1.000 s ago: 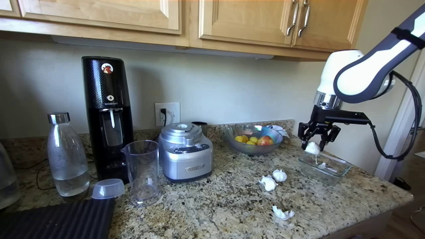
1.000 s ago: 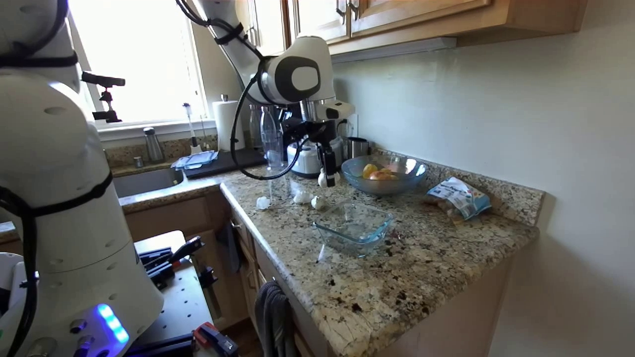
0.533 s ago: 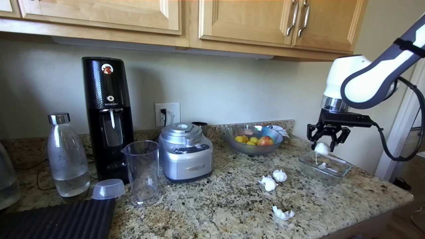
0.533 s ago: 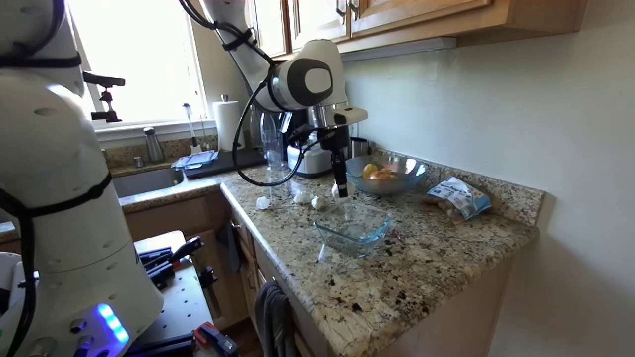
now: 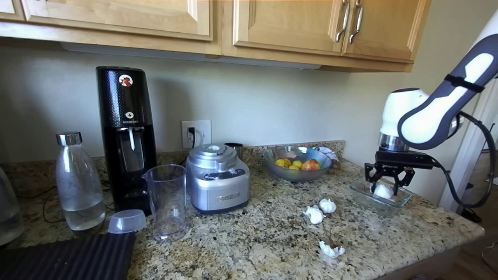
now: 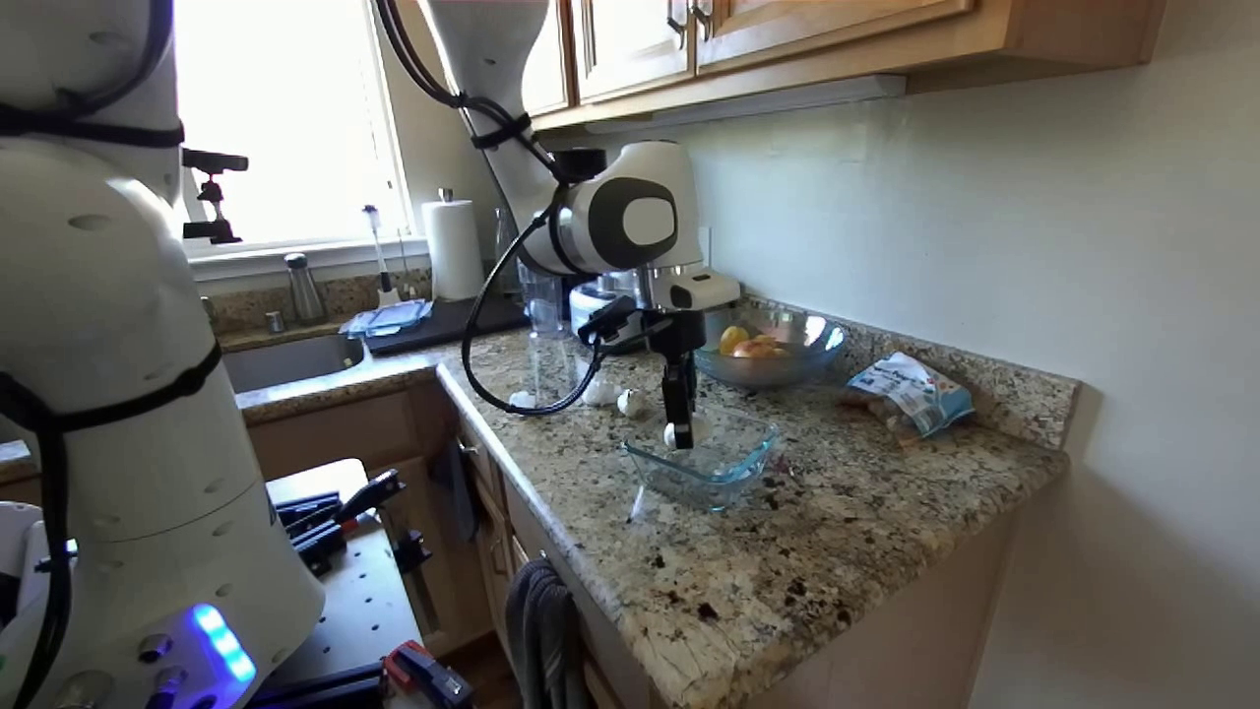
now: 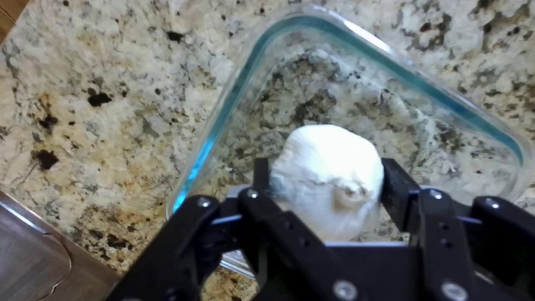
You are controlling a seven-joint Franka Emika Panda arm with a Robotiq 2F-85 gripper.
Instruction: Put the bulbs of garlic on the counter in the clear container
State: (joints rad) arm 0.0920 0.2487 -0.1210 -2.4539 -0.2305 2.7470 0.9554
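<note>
My gripper (image 5: 384,191) is shut on a white garlic bulb (image 7: 330,167), with a finger on each side of it in the wrist view. The bulb also shows in both exterior views (image 5: 383,193) (image 6: 671,435). The gripper points down inside the outline of the clear container (image 6: 694,480), near rim height. I cannot tell if the bulb touches the bottom. The container's blue-green rim (image 7: 234,96) surrounds the bulb in the wrist view. Two more bulbs (image 5: 314,214) (image 5: 328,205) lie on the granite counter (image 5: 272,241) beside the container. A curved white garlic piece (image 5: 331,249) lies apart.
A glass bowl (image 5: 295,175) of fruit stands by the wall behind the container. A food processor (image 5: 220,190) and a tall clear glass (image 5: 168,206) stand farther along. A snack bag (image 6: 911,394) lies near the backsplash. Cabinets (image 5: 288,27) hang above.
My gripper has moved over the clear container with the bulb in it, then come down to about the rim. The other bulbs and the container have not moved.
</note>
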